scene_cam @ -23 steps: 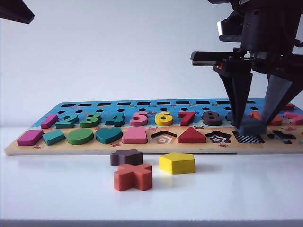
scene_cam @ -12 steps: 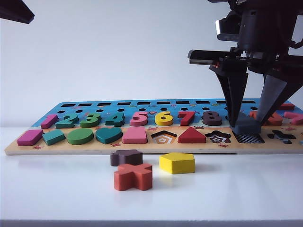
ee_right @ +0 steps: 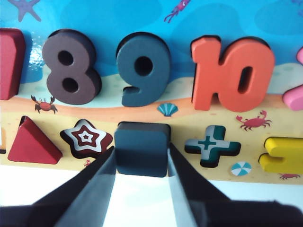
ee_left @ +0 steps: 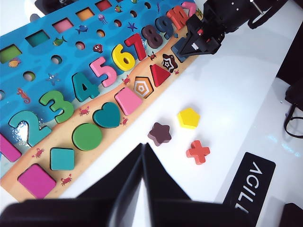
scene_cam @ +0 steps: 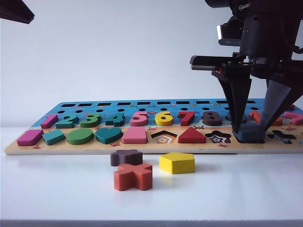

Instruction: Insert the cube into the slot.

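The dark navy cube (ee_right: 142, 149) is pinched between the two fingers of my right gripper (ee_right: 141, 158), which is shut on its sides. The exterior view shows this gripper (scene_cam: 251, 133) pointing down at the board's right end, with the cube (scene_cam: 250, 134) low on the board between the star recess (scene_cam: 218, 138) and the cross recess (scene_cam: 283, 136). The cube covers the slot, so no checkerboard shows. I cannot tell whether it is fully seated. My left gripper (ee_left: 143, 147) hovers shut and empty over the white table, near the board's other end.
The puzzle board (scene_cam: 94, 147) carries numbers and shapes; the 9 (ee_right: 142, 66) and 10 (ee_right: 232, 71) stand just behind the cube. A brown star (scene_cam: 126, 157), an orange-red cross (scene_cam: 133, 176) and a yellow pentagon (scene_cam: 177, 162) lie loose on the table in front.
My right gripper has lowered the cube onto the slot; the checkerboard that showed beside it earlier is now covered. The left arm has not moved.
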`<state>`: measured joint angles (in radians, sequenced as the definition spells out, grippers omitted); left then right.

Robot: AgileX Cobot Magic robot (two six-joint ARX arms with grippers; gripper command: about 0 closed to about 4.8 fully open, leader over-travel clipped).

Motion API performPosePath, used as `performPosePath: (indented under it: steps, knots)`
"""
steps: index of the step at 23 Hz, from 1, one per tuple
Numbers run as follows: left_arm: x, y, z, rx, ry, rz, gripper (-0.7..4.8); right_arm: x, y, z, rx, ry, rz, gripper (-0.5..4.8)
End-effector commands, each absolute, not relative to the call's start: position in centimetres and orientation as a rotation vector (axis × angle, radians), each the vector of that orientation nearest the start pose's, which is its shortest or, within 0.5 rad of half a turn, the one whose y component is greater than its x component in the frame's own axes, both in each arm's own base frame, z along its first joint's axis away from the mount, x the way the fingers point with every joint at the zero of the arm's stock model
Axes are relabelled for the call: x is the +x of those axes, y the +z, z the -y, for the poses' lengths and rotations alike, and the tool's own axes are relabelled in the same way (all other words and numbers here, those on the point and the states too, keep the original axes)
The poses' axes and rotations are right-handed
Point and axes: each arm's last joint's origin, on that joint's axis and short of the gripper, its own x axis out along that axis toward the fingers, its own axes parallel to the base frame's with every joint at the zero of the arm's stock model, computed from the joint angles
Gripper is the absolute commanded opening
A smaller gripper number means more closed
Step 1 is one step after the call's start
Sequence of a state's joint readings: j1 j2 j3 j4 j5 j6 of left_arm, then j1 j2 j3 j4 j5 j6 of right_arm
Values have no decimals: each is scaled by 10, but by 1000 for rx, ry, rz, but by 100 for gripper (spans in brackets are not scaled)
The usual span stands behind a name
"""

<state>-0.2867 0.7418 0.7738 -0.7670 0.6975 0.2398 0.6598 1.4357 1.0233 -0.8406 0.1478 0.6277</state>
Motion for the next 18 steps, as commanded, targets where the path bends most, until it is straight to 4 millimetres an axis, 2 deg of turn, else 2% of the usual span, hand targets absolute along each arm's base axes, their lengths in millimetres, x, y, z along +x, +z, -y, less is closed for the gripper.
performPosePath:
  steps: [1, 5, 12, 18]
  knots:
    - [125, 291, 56, 63, -1023, -609, 10, 212, 232, -159, 55, 70, -1211, 79]
    - [125, 291, 56, 64, -1024, -608, 10, 212, 232, -159, 59, 76, -1216, 83]
    - [125, 291, 56, 63, -1023, -609, 10, 211, 232, -159, 65, 84, -1222, 131]
    - [124, 291, 56, 63, -1023, -607, 10, 211, 232, -159, 65, 86, -1223, 210]
